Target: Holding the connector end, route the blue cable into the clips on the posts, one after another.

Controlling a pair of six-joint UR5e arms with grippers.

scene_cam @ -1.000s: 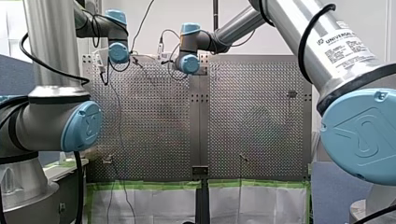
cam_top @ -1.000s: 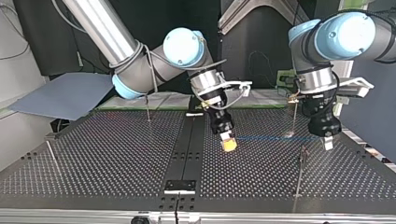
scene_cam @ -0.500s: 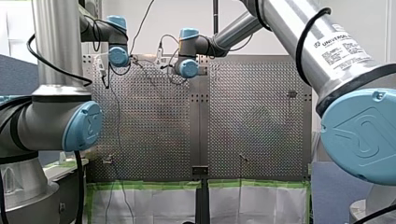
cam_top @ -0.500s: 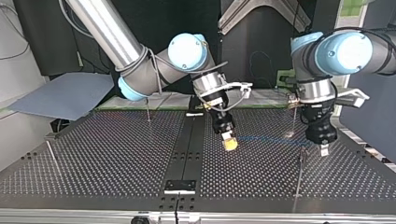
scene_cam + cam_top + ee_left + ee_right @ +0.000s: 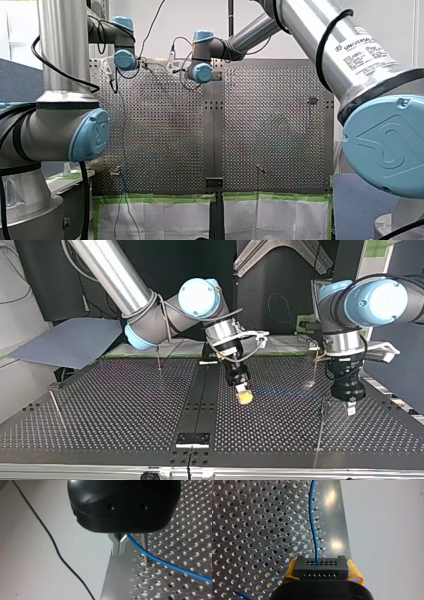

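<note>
Two grippers hang low over the perforated table (image 5: 110, 405), well apart in the top view.

My right gripper (image 5: 244, 396): enters from the top view's left and hangs near the table's dark middle strip. Clamps the black connector (image 5: 320, 568) between yellow pads (image 5: 353, 572), one pad pressed against each end of it.

Blue cable (image 5: 312, 517): leaves one hole in the connector's face and runs ahead of that gripper over the table, close to the lettered edge, bending slightly. Shows in the top view as a faint blue line between the two grippers, just above the surface.

My left gripper (image 5: 119, 545): enters at the top view's right, black-bodied, pointing down just beside an upright post (image 5: 321, 425). Holds its metal fingers (image 5: 115, 546) drawn together, with only a slit between them, closed on the blue cable. From the fingers' root, slants away across the holes, crossing the foot of a thin metal post (image 5: 144, 545) just beyond the fingertips. Touching that post or not: cannot tell. Same post as the top view's: cannot tell either.

Black wire (image 5: 51, 538): trails over the pale surface beside the table's edge.
</note>
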